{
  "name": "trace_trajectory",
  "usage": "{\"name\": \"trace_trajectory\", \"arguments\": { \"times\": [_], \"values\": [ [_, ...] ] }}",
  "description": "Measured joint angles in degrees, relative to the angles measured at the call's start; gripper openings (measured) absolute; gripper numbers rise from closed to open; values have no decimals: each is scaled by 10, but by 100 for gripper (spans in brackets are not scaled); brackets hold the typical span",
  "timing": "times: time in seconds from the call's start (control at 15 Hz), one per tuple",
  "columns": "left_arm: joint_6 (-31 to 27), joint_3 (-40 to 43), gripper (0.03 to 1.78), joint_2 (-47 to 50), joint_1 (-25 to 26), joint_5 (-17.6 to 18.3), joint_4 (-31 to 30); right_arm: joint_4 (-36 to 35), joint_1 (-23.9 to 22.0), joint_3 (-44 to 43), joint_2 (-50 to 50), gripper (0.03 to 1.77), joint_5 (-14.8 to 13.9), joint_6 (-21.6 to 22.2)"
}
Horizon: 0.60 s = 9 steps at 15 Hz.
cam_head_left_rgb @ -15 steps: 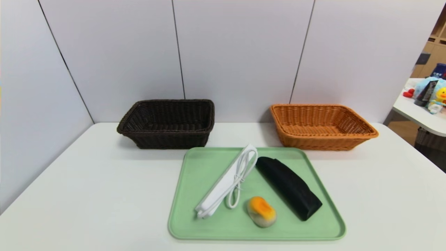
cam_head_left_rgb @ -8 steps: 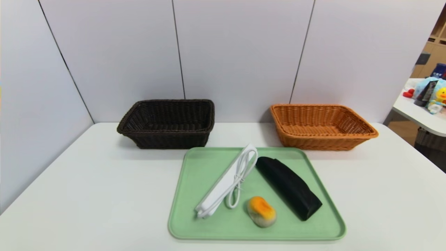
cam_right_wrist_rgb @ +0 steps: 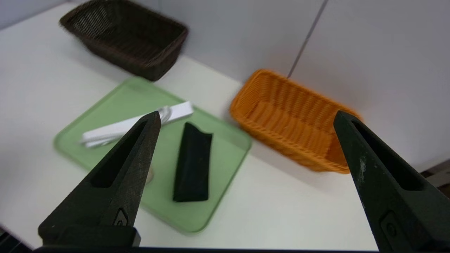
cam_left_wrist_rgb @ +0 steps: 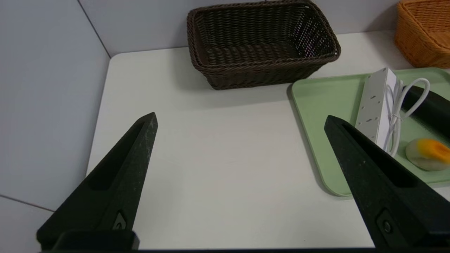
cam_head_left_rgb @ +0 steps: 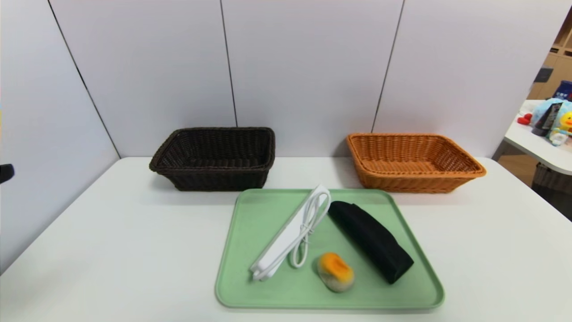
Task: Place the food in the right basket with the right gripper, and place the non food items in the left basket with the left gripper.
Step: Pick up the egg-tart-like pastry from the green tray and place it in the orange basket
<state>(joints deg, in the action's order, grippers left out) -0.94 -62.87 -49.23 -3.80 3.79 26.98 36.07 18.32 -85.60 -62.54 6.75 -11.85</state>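
A: From the head?
B: A green tray (cam_head_left_rgb: 404,286) at the worktop's (cam_head_left_rgb: 111,250) near edge holds a power strip (cam_head_left_rgb: 286,239), black pouch (cam_head_left_rgb: 371,241) and food piece (cam_head_left_rgb: 335,271); dark basket (cam_head_left_rgb: 214,158) and orange basket (cam_head_left_rgb: 413,161) sit by the far edge.
A: Left wrist?
B: Left gripper (cam_left_wrist_rgb: 240,121), jaws apart, above bare worktop.
A: Right wrist?
B: Right gripper (cam_right_wrist_rgb: 246,117), jaws apart, holding nothing.

The white tabletop (cam_head_left_rgb: 134,250) holds three things; a dark brown basket (cam_head_left_rgb: 214,158) sits at the back on the left; an orange basket (cam_head_left_rgb: 413,162) sits at the back on the right; a green tray (cam_head_left_rgb: 250,223) lies in front, between them.
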Motion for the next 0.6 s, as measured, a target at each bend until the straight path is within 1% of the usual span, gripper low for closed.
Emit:
{"name": "trace_trajectory", "arguments": {
  "times": [0.07,0.13,0.27,0.47,0.6],
  "values": [
    [1,2,169,-13,-17,-2,1,15,44,-8,-31,170,-15,10],
    [3,6,169,-27,-31,-4,2,25,77,-13,-61,170,-27,18],
    [8,16,169,-55,-44,-10,0,37,137,-15,-121,170,-42,37],
    [17,29,169,-91,-50,-32,-6,56,193,3,-193,170,-44,51],
    [22,31,169,-112,-58,-49,-22,68,212,9,-237,170,-45,57]
  ]
}}
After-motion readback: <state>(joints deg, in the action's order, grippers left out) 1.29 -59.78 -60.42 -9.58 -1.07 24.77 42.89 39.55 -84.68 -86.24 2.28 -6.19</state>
